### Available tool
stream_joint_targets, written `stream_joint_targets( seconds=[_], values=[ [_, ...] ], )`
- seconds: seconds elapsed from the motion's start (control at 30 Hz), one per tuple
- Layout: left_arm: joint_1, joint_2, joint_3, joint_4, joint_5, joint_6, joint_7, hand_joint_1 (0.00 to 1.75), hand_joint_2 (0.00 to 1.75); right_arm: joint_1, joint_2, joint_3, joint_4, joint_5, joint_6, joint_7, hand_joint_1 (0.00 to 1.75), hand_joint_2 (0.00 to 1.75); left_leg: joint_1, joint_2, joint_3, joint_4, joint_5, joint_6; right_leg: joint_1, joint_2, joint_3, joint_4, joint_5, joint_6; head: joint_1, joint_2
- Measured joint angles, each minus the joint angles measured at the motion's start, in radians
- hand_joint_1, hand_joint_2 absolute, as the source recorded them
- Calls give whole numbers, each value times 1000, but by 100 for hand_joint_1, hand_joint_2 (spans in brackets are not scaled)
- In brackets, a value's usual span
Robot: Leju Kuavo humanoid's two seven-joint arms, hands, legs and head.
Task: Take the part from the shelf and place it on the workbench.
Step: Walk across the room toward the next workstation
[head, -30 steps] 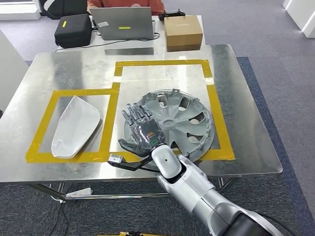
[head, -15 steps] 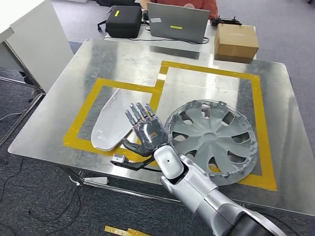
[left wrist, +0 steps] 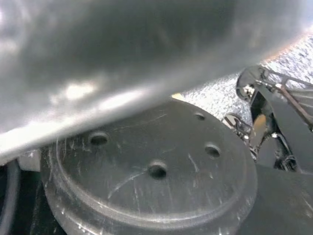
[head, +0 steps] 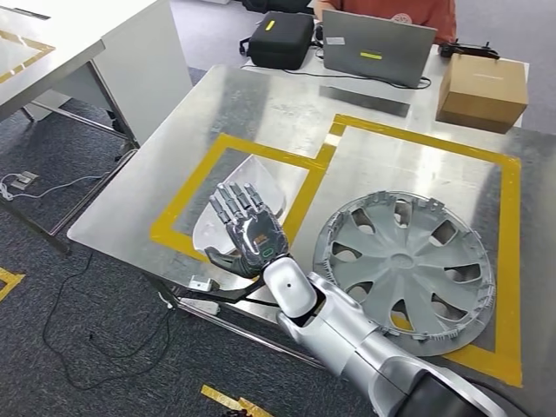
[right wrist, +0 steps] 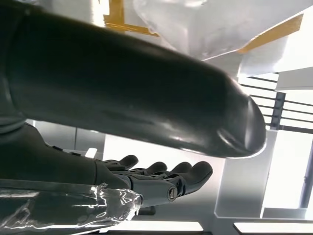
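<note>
Head view: the right hand (head: 252, 233) is spread flat with nothing in it, raised over the near edge of the steel workbench (head: 196, 122).
Just right of the hand, the round silver-grey plastic wheel cover (head: 401, 271) lies flat inside the yellow tape outline (head: 509, 261). It looks light, fairly stiff and smooth; its spoke openings and rim seem the best holds.

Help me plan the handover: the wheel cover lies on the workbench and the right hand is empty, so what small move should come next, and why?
Probably draw the right hand back toward the body. Its fingers are spread and hold nothing, while the wheel cover already lies flat inside the yellow tape outline.
</note>
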Motion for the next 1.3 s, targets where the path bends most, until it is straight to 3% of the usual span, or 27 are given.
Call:
stream_joint_targets(
  seconds=[0.03,0.1,0.17,0.23,0.27,0.33,0.4,0.47,0.5,0.53,0.6,0.63,0.7,0.77,0.83,0.9,0.97,1.0,1.07,1.1,1.17,1.2,1.27,1.3],
  values=[
    [1,1,0,0,0,0,0,0,0,0,0,4,0,0,-1,4,0,0,1,7,27,-49,32,-1,0,-13,3,0,-3,2,0,0],
    [1,2,0,0,0,-1,0,0,0,-2,-1,9,-1,0,-4,8,0,0,-2,44,100,-181,88,3,3,-35,12,1,-11,11,0,0],
    [0,1,0,0,1,-3,0,0,0,-3,-2,12,-1,0,-6,10,0,0,-10,66,136,-247,100,17,9,-53,19,0,-17,21,2,0],
    [1,0,0,0,2,-4,0,0,0,-5,-3,16,-1,0,-6,12,0,0,-14,50,135,-251,97,32,11,-70,25,-4,-21,31,4,0],
    [2,0,0,0,2,-4,0,0,0,-7,-3,19,-3,0,-4,13,0,0,-12,39,136,-253,98,38,9,-66,25,-1,-26,37,5,0],
    [1,-1,0,0,2,-4,0,0,0,-12,-3,24,-6,0,1,15,0,0,-8,20,137,-257,101,51,5,-25,1,49,-60,45,9,0],
    [-1,-1,0,0,2,-5,1,0,0,-11,-7,27,-8,0,6,15,0,0,-6,-1,137,-257,101,59,3,23,-66,180,-121,47,13,0],
    [-1,-1,0,0,2,-6,1,0,0,-6,-13,30,-8,0,9,16,0,0,-8,-29,137,-257,100,62,4,35,-129,286,-147,47,15,0],
    [0,-1,0,0,2,-7,1,0,0,-4,-15,32,-8,0,10,16,0,0,-8,-44,138,-256,100,62,4,37,-136,284,-130,45,15,0],
    [0,-1,0,0,2,-7,2,0,0,-4,-15,34,-9,0,11,17,0,0,-9,-59,139,-256,100,62,4,41,-124,244,-95,42,15,0],
    [-1,-2,0,0,2,-8,2,0,0,-4,-18,39,-13,0,11,18,0,0,-9,-88,141,-255,99,58,1,78,-66,107,-21,34,15,0],
    [-3,-2,0,0,2,-8,2,0,0,-4,-19,41,-15,0,10,18,0,0,-9,-100,139,-254,99,55,-1,99,-40,53,-2,31,15,0],
    [-3,-3,0,0,2,-8,2,0,0,-3,-24,44,-16,0,8,19,0,0,-5,-122,133,-253,101,42,-1,122,-16,13,0,26,15,0],
    [-2,-2,1,0,3,-8,2,0,0,-3,-23,47,-19,0,10,17,0,0,0,-135,129,-252,102,28,1,102,-8,8,3,19,15,0],
    [-2,-1,1,0,3,-8,4,0,0,-6,-20,49,-24,0,13,16,0,0,-3,-95,111,-215,77,18,-2,76,1,-1,5,8,9,0],
    [-3,-1,1,0,2,-9,8,0,0,-6,-19,51,-27,0,17,17,0,0,-5,-32,56,-102,19,10,-2,45,9,-5,2,-1,3,0],
    [-2,-1,1,0,2,-10,10,0,0,-4,-20,54,-28,0,22,17,0,0,-1,-8,-6,13,-20,4,0,13,12,-5,-3,-4,3,0],
    [-2,-1,1,0,1,-10,10,0,0,-2,-20,55,-28,0,24,17,0,0,1,-4,-15,28,-13,2,1,-2,14,-5,-6,-4,2,0],
    [0,0,1,0,-1,-12,10,0,0,-2,-20,58,-31,0,25,18,0,0,4,11,27,-54,48,1,1,-28,21,-5,-13,1,2,0],
    [0,0,1,0,-3,-13,10,0,0,-3,-20,59,-32,0,25,18,0,0,2,35,65,-124,80,1,3,-39,26,-4,-18,5,2,0],
    [-1,0,1,0,-8,-19,11,0,0,-5,-21,61,-36,0,25,19,0,0,-5,76,119,-224,107,10,11,-58,33,-2,-29,16,2,0],
    [-1,-1,1,0,-10,-21,11,0,0,-5,-21,61,-38,0,25,19,0,0,-9,85,126,-242,105,16,15,-69,36,-2,-32,21,4,0],
    [0,-1,1,0,-13,-24,11,0,0,-6,-22,64,-41,0,25,18,0,0,-11,65,125,-245,101,31,15,-88,40,-3,-40,31,7,0],
    [2,-2,1,0,-14,-24,11,0,0,-6,-22,65,-44,0,25,18,0,0,-10,53,126,-247,101,36,12,-77,39,4,-49,36,8,0]
  ],
)
